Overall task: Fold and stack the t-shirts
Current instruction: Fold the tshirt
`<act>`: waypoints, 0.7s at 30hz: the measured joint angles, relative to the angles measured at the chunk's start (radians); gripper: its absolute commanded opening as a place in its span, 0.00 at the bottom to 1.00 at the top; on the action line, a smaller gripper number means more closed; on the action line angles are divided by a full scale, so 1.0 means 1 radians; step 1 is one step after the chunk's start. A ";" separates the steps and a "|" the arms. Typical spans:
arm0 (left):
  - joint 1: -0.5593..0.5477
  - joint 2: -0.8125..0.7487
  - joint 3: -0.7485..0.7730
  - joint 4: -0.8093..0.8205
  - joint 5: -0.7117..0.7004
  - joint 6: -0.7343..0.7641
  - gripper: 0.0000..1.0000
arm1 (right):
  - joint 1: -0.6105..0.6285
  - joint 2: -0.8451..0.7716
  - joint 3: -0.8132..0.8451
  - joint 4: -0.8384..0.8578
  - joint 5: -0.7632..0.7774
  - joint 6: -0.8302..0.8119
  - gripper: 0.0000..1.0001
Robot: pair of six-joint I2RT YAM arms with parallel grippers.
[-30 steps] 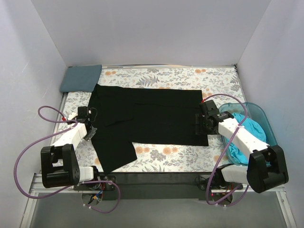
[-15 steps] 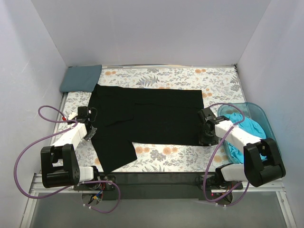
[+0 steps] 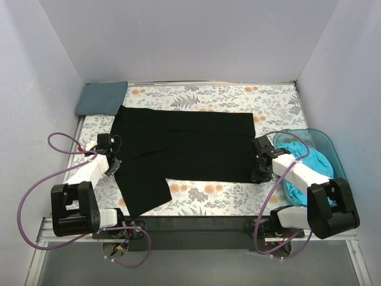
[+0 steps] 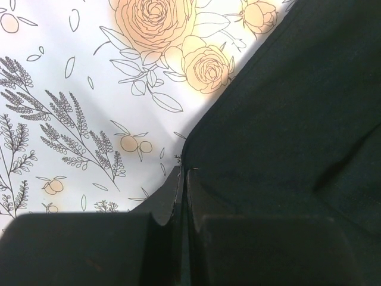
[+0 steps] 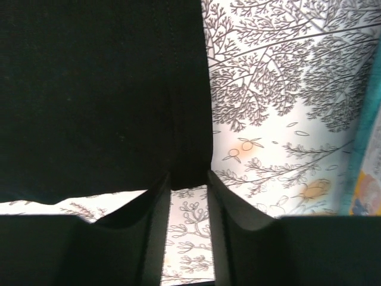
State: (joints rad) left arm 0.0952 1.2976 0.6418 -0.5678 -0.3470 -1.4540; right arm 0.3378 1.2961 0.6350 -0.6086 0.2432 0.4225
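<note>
The black t-shirt [image 3: 184, 149] lies spread flat on the floral table cloth [image 3: 202, 196]. My left gripper [image 3: 113, 164] is at its left edge. In the left wrist view the jaws [image 4: 183, 176] are shut on the shirt's edge [image 4: 280, 119]. My right gripper [image 3: 259, 173] is at the shirt's near right corner. In the right wrist view it [image 5: 189, 186] is open, with the black corner [image 5: 190, 173] just between the fingertips. The slate blue-grey t-shirt [image 3: 101, 98] lies folded at the back left. The turquoise t-shirt [image 3: 309, 167] is bunched in the tub.
The translucent teal tub [image 3: 324, 140] stands at the right edge, close behind my right arm; its rim shows in the right wrist view [image 5: 370, 149]. White walls enclose the table on three sides. Purple cables loop beside both arm bases.
My right gripper has moved along the shirt's right edge toward the near corner and lowered there. The left gripper and the shirt have not moved.
</note>
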 measured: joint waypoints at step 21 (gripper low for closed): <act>0.000 -0.056 0.113 -0.146 0.020 -0.008 0.00 | -0.055 -0.024 0.018 -0.038 -0.064 -0.043 0.01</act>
State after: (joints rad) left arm 0.0952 1.2415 0.7551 -0.7139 -0.3271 -1.4620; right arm 0.2832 1.2720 0.6525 -0.6468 0.1791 0.3790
